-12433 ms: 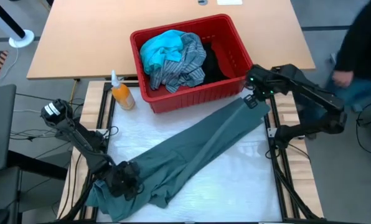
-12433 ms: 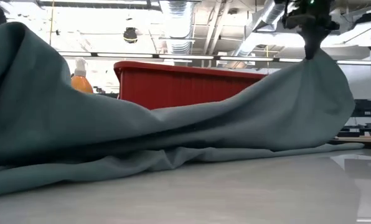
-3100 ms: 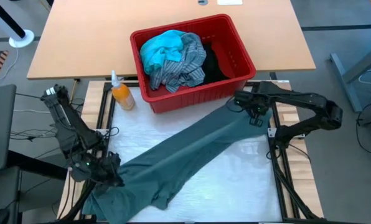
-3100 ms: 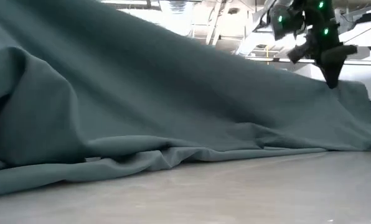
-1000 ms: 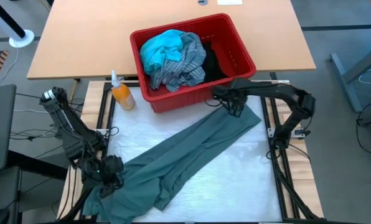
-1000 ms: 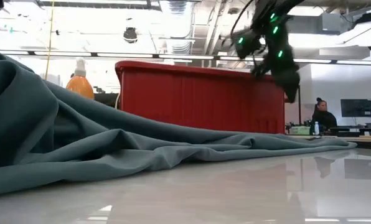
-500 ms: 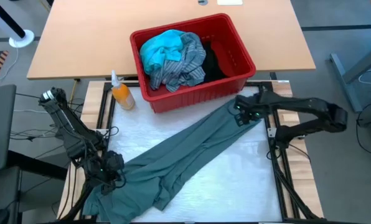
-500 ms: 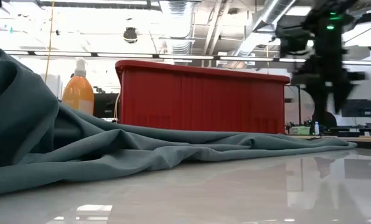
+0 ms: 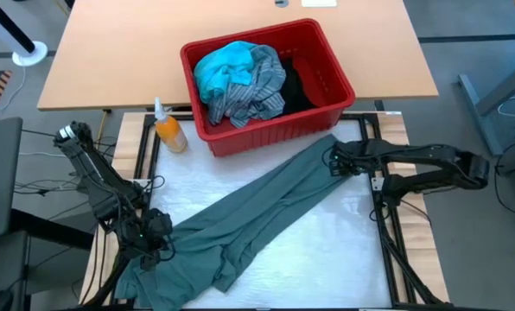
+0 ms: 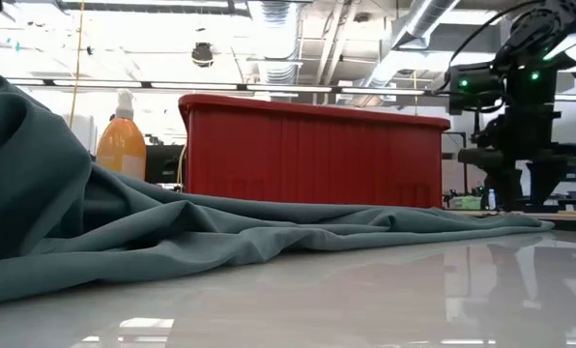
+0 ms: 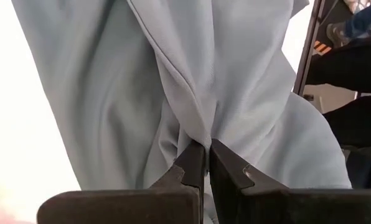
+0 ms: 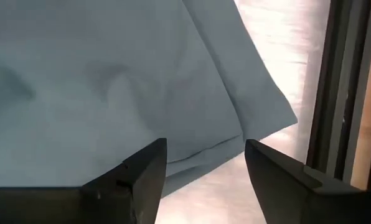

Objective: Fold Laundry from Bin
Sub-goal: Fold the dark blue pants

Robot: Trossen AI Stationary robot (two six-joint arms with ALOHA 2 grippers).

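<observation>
The grey-green garment (image 9: 257, 220) lies stretched in a long diagonal across the white bench (image 9: 344, 259), from a bunched mass at the near left corner up to a flatter end just below the red bin (image 9: 331, 117). It looks light, limp and smooth, so it will likely sag and slide the moment it is lifted; I judge the stitched hem and its corners the best places to take hold, since a pinch in mid-cloth only gathers folds.

The left pincer (image 9: 149, 238) sits at the near left end, its 2 fingers (image 11: 195, 163) pressed together on a ridge of the cloth, as the left wrist view shows. The right pincer (image 9: 337, 161) hovers at the far right end, jaws standing wide with nothing between them; in the right wrist view the hem corner (image 12: 269, 115) lies flat on the bench just ahead of its fingers (image 12: 148, 171).

The bench top is pale, glossy and reflective in the low view, which suggests the cloth will slip over it easily. An orange spray bottle (image 9: 168, 130) stands just beside the bin's left wall. Inside the bin are a turquoise garment (image 9: 221, 67), a striped shirt (image 9: 253, 91) and a black garment (image 9: 299, 86). Behind it is a tan wooden table (image 9: 111, 52), and beyond that an open room with ceiling ducts (image 10: 278, 29).
</observation>
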